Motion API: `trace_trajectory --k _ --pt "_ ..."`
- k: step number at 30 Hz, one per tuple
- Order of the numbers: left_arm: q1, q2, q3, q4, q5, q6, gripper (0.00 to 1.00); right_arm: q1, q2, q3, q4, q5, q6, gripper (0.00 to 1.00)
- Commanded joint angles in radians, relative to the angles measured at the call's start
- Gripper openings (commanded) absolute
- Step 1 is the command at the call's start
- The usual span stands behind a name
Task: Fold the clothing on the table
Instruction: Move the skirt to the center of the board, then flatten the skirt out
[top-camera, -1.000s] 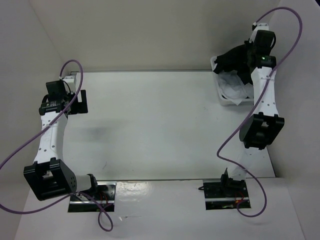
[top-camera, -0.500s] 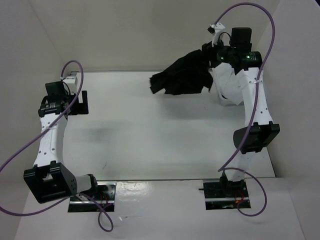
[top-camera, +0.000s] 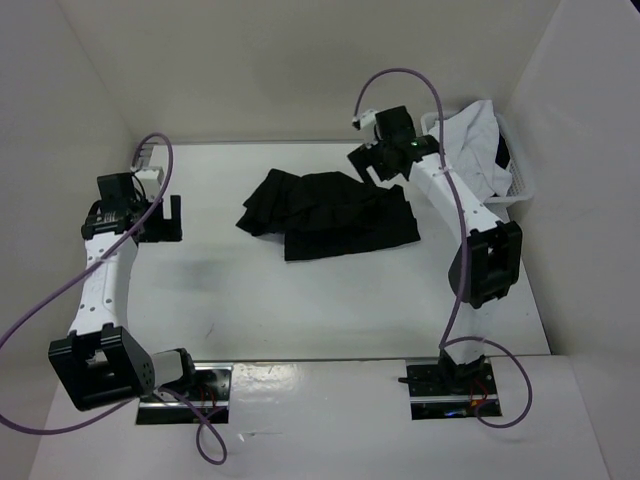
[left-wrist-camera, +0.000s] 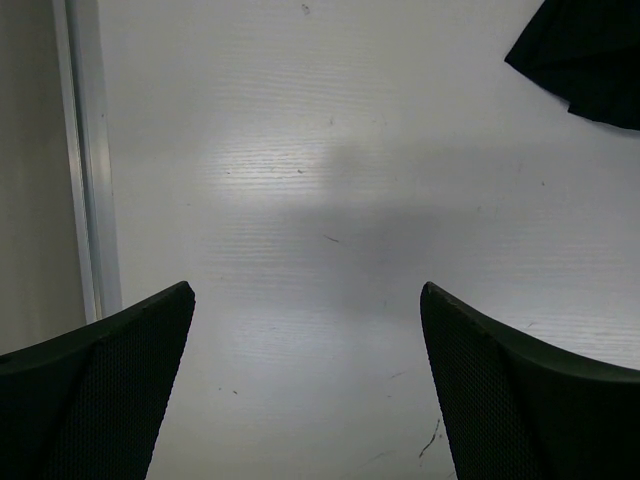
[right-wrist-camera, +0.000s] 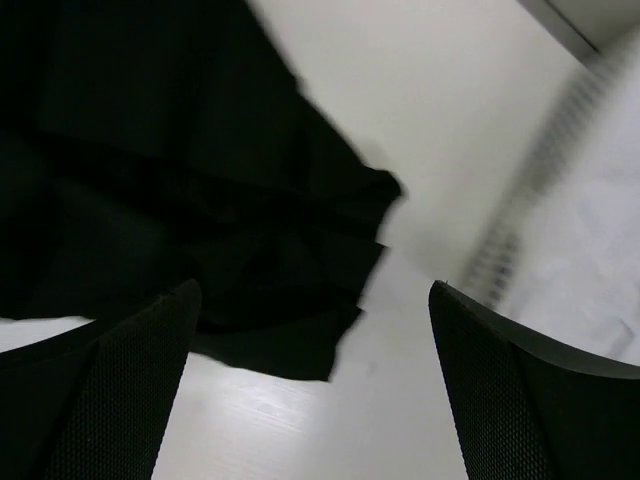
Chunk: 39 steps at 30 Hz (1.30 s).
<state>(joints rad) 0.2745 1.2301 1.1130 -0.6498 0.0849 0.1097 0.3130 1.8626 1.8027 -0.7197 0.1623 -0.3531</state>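
Looks like the laying-out step, no fold made yet. Shows the skirt (top-camera: 330, 215) rumpled on the far middle of the tabletop (top-camera: 300, 310), right hand (top-camera: 367, 165) open and empty above its far right corner, left hand (top-camera: 163, 222) open, well apart. Next, probably: flatten pleats, grip an edge.
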Motion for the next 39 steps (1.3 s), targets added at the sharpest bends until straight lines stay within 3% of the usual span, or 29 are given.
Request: trace_trajectory --k 1,3,10,16,39 --pt "0.002 0.031 0.018 -0.010 -0.039 0.016 1.00 0.057 -0.096 0.039 -0.027 -0.286 -0.052 0.99" --pt "0.002 0.042 0.018 -0.010 -0.048 0.007 1.00 0.115 -0.083 0.040 -0.072 -0.381 -0.064 0.99" --pt "0.002 -0.012 -0.027 -0.010 -0.079 0.007 1.00 0.372 -0.019 0.029 -0.193 -0.476 -0.158 0.99" --pt "0.002 -0.055 -0.047 -0.010 -0.088 0.007 1.00 0.498 0.055 0.015 -0.193 -0.534 -0.168 0.99" --pt "0.011 -0.122 -0.099 -0.001 -0.088 0.007 1.00 0.517 0.204 -0.200 0.157 -0.330 -0.118 0.99"
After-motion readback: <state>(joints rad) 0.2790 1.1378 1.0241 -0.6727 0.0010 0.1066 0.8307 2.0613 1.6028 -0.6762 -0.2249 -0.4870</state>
